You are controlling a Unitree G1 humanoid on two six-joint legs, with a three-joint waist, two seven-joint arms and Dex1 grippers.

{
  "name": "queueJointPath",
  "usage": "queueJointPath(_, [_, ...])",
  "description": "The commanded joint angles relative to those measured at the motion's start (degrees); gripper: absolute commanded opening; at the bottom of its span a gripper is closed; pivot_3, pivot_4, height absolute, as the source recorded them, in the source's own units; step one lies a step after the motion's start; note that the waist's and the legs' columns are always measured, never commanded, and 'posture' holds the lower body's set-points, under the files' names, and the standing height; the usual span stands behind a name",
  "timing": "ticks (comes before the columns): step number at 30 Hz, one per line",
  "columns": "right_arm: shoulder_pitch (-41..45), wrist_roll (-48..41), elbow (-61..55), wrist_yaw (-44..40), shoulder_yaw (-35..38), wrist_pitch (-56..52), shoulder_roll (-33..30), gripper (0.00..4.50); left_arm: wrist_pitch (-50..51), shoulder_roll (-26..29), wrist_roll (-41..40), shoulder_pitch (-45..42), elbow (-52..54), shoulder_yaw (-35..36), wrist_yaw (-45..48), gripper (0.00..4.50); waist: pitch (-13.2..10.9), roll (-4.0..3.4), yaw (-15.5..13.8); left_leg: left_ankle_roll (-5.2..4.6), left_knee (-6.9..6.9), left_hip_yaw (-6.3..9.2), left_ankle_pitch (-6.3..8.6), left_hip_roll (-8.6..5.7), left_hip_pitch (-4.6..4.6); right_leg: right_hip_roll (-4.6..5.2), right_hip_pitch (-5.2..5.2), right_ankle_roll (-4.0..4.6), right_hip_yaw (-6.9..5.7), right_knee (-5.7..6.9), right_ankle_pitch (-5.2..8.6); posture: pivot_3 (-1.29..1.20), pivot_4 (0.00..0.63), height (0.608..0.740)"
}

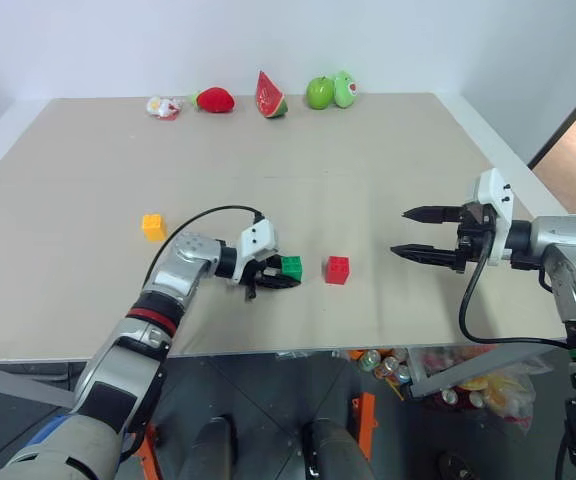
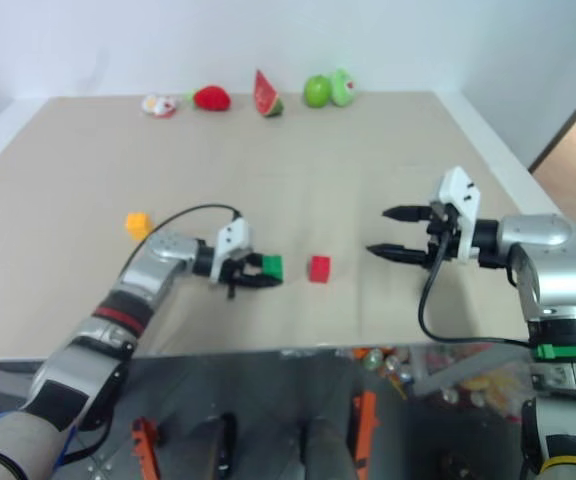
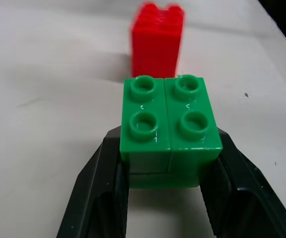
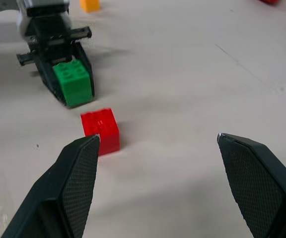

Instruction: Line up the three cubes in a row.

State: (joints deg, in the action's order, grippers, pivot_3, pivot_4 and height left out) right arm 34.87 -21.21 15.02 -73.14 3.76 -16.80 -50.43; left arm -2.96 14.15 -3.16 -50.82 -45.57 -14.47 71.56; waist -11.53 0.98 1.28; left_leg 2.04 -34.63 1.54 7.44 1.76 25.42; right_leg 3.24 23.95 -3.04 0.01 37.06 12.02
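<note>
Left tool [image 1: 280,276] clamped on green cube [image 1: 291,267]; right tool [image 1: 415,232] wide apart, holding nothing.

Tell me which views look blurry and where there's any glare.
Right eye view: soft throughout. Left wrist view: green cube sharp with glints on its studs, red cube behind it blurred. Right wrist view: right pincer fingers sharp, table evenly lit.
</note>
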Motion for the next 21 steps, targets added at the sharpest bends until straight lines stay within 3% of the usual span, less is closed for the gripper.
queueJointPath(1, [-1.2,-1.4,-4.1,0.9,3.2,-0.6,-1.4,3.93,-4.9,-1.0,2.3,-3.2,-5.2,-0.6,-0.8,1.34,0.0,0.00,-0.1,-0.01,-0.01,0.00,0.00,-0.01,0.00,0.00,-0.01,-0.02,-0.01,0.00,-0.01,0.00,0.150,0.740])
queueJointPath(10, [-4.5,-2.3,-8.1,2.8,5.5,-3.1,-2.3,3.93,-10.2,-1.9,3.0,-8.1,-15.2,1.8,-3.1,1.34,0.0,0.01,-0.1,-0.03,-0.43,-0.01,-0.02,-0.08,0.00,0.11,-0.23,0.00,0.02,-0.03,-0.09,0.00,0.150,0.740])
queueJointPath(21, [-2.1,-1.5,-6.4,2.9,4.1,-2.9,-1.6,3.93,-8.9,-0.7,2.2,-9.0,-16.5,4.7,-0.5,1.34,0.0,0.01,0.0,-0.08,-0.48,-0.02,-0.05,-0.05,0.08,0.07,-0.08,0.10,0.05,-0.03,-0.25,0.00,0.150,0.740])
